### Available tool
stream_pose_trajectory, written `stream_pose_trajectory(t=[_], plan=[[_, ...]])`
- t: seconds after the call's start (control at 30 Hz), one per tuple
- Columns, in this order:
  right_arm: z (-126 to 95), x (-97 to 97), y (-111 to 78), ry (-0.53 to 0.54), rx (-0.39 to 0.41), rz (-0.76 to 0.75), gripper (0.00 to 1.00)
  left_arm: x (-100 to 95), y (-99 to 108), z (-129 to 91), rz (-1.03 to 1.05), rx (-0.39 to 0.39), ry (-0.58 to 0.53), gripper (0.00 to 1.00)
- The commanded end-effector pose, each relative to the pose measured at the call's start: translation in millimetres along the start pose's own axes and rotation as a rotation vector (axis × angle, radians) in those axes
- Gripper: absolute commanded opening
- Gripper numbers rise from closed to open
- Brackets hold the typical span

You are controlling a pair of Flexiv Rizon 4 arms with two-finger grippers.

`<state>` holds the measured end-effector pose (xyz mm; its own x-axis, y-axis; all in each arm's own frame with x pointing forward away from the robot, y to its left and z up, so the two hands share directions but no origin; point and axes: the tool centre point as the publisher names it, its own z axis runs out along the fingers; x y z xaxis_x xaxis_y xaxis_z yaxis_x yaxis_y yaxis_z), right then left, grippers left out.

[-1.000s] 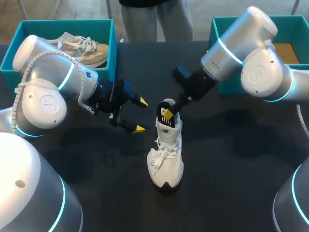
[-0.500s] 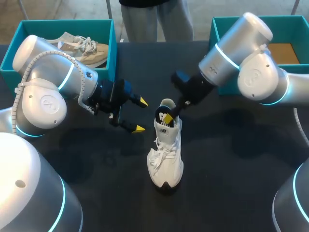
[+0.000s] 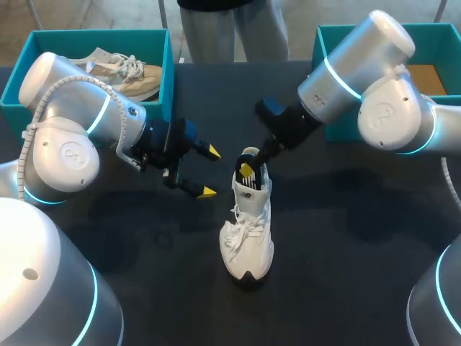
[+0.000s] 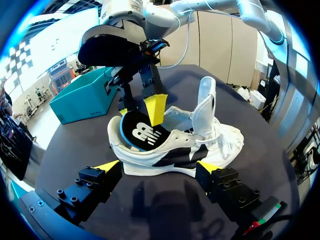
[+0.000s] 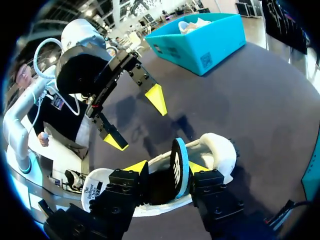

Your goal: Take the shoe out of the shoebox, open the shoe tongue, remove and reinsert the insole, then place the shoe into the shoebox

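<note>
While the white shoe (image 3: 252,249) stands on its sole in the middle of the table (image 3: 346,252), toe near and heel far, my right gripper (image 5: 166,168) sits at the heel opening. It is pinched narrow on the black insole (image 5: 179,161), which stands on edge, partly out of the collar. One finger plainly presses the insole and the other looks close against it, so I judge it held, not leaning. My left gripper (image 3: 209,172) hangs wide open just left of the heel, touching nothing. The tongue (image 4: 204,105) stands up.

That insole looks thin, light and floppy. I would grip it at the heel end and feed it toe first; pushed fast, it will likely buckle. Being light and soft-sided, the shoe may tip or slide, so the left gripper could steady it at the heel, probably its stiffest part.

Well apart from the shoe, the teal shoebox (image 3: 325,36) sits far right. Another box (image 3: 167,65), far left, holds a beige shoe (image 3: 126,68).
</note>
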<state>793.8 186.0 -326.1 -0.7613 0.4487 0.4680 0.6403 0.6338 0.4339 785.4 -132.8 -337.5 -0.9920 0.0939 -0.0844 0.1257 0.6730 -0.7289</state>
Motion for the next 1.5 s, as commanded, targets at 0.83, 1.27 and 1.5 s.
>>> stream_pose_trajectory(t=[0.83, 1.27, 1.5], plan=[[-45, 3.8, 14.6, -0.085, -0.231, 0.016, 0.00, 0.3, -1, 0, 0.000, -0.004, 0.000, 1.00], [-57, 4.0, 5.8, -0.183, -0.259, 0.122, 0.00, 0.3, -1, 0, 0.000, -0.004, 0.000, 1.00], [-57, 4.0, 5.8, -0.183, -0.259, 0.122, 0.00, 0.3, -1, 0, 0.000, -0.004, 0.000, 1.00]])
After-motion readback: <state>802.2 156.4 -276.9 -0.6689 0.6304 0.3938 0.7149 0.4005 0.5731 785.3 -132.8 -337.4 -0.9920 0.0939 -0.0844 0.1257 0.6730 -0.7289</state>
